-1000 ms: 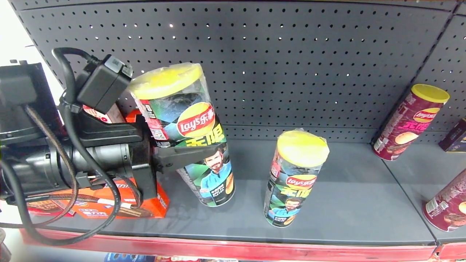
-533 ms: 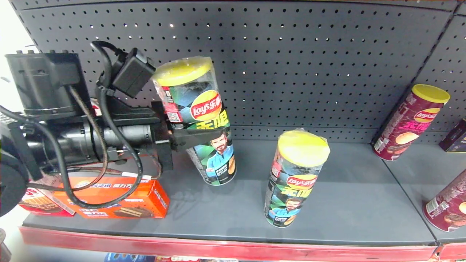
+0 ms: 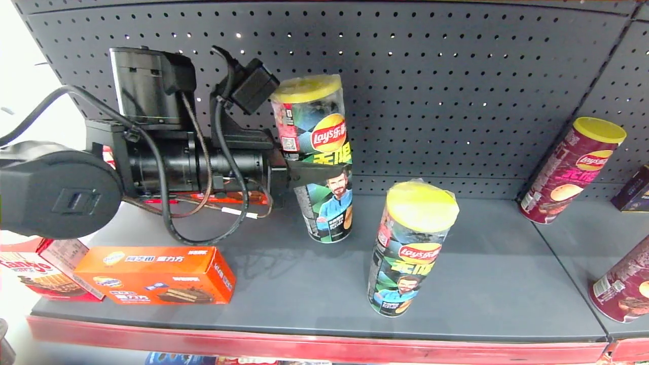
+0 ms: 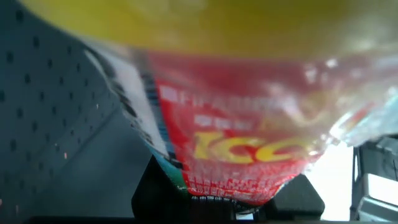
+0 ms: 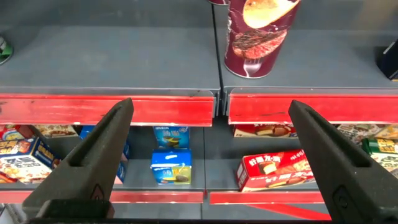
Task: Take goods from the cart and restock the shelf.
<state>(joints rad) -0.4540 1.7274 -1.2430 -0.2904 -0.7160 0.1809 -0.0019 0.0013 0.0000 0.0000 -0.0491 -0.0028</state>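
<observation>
My left gripper (image 3: 309,177) is shut on a yellow-lidded chips can (image 3: 322,152), held upright near the back of the grey shelf (image 3: 481,284), its base at or just above the shelf surface. The same can (image 4: 242,149) shows very close in the left wrist view. A second, matching chips can (image 3: 408,248) stands further forward and to the right. My right gripper (image 5: 211,162) is open with nothing between its fingers, in front of the shelf's red front edge (image 5: 155,109), facing a dark red can (image 5: 255,34).
An orange biscuit box (image 3: 157,276) and a red wafer box (image 3: 30,268) lie at the shelf's front left. Dark red cans (image 3: 573,170) (image 3: 623,286) stand at the right. The perforated back panel (image 3: 431,91) is close behind the held can. Lower shelves hold boxed snacks (image 5: 171,165).
My left arm has carried the can to the right and deeper into the shelf, toward the back panel. The standing can and boxes have not moved.
</observation>
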